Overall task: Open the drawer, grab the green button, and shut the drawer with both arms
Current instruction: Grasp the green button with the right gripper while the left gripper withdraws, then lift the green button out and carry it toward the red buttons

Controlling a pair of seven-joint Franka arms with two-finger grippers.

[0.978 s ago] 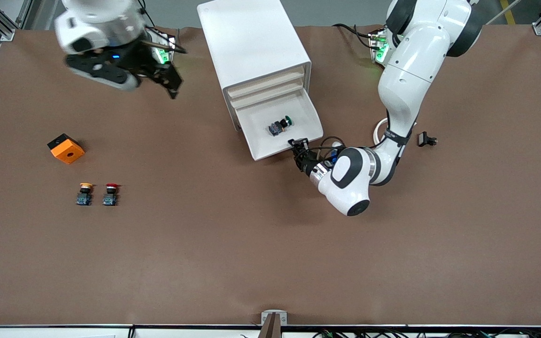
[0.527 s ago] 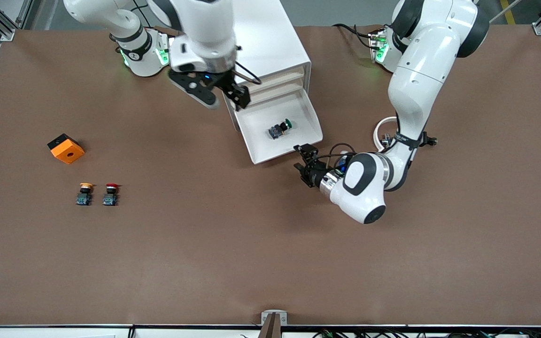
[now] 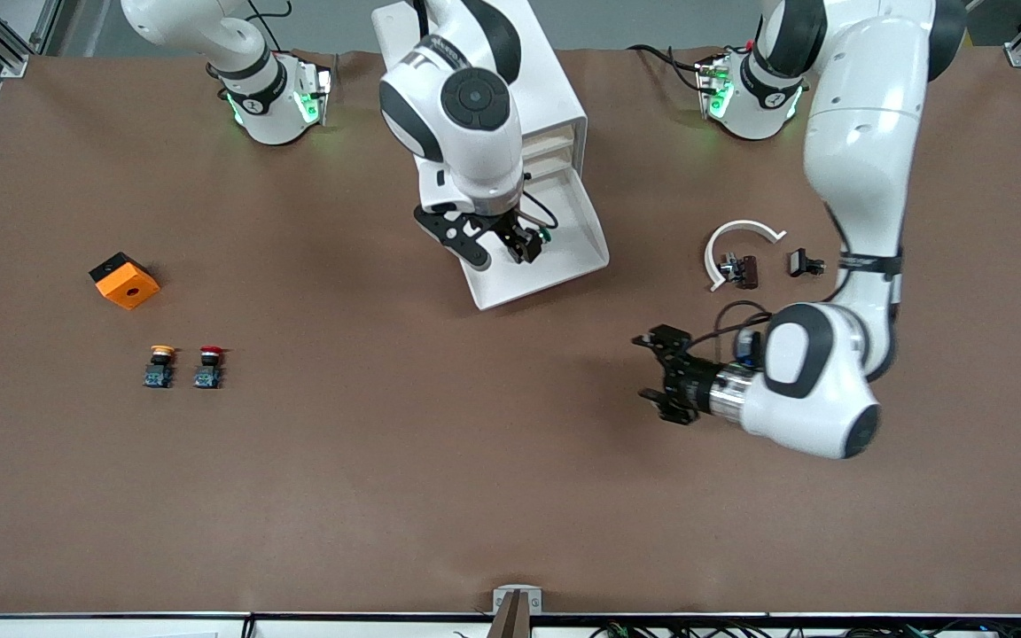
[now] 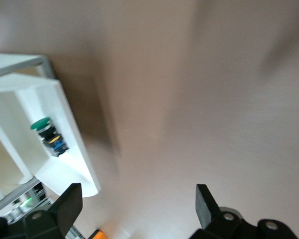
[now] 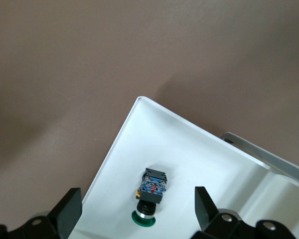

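Observation:
The lowest drawer (image 3: 510, 283) of the white cabinet (image 3: 555, 93) is pulled open. The green-capped button (image 5: 152, 191) lies on its side in the drawer tray (image 5: 189, 149). My right gripper (image 3: 503, 252) hangs open over the drawer, and in the right wrist view (image 5: 134, 214) the button sits between its spread fingers, untouched. In the front view only the green cap (image 3: 546, 235) peeks out beside that gripper. My left gripper (image 3: 648, 368) is open and empty over bare table, away from the drawer front. The left wrist view (image 4: 137, 209) shows the drawer (image 4: 65, 114) and button (image 4: 50, 137) at a distance.
An orange block (image 3: 124, 280), a yellow-capped button (image 3: 159, 366) and a red-capped button (image 3: 208, 366) sit toward the right arm's end. A white curved piece (image 3: 736, 235) and small dark parts (image 3: 745, 268) (image 3: 803, 262) lie near the left arm.
My right arm swung from its end of the table to over the open drawer. My left gripper drew back from the drawer front, nearer the front camera and toward the left arm's end.

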